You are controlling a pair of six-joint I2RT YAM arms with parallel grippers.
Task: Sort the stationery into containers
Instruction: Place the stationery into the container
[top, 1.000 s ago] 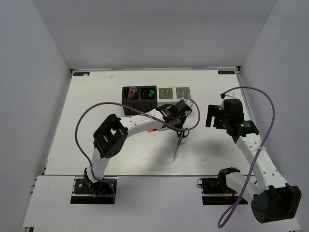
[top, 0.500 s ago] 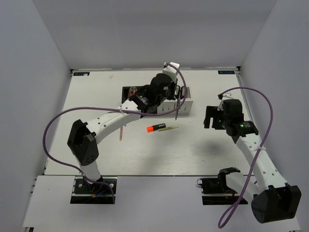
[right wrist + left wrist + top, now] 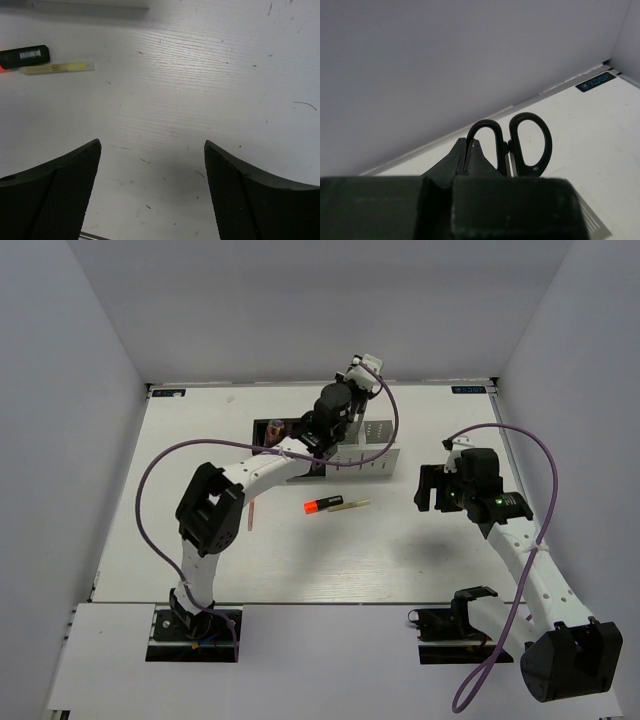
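Note:
My left gripper [image 3: 340,410] is above the row of containers [image 3: 378,432] at the back of the table. In the left wrist view its jaws [image 3: 468,149] are shut on one loop of the black-handled scissors [image 3: 530,145], whose handles point up towards the back wall. A black marker with an orange cap [image 3: 322,505] and a yellowish stick [image 3: 352,504] lie side by side mid-table. Both show in the right wrist view, the marker [image 3: 25,56] and the stick [image 3: 57,67]. A thin pink stick [image 3: 251,512] lies to their left. My right gripper [image 3: 428,488] is open and empty over bare table [image 3: 152,165].
The left black cup [image 3: 272,430] holds a pinkish item. My left arm hides the cup beside it. A perforated white cup edge [image 3: 592,225] shows under the scissors. White walls close in the table at the back and sides.
My left arm has carried the scissors from mid-table up to the containers at the back. My right gripper has shifted slightly left.

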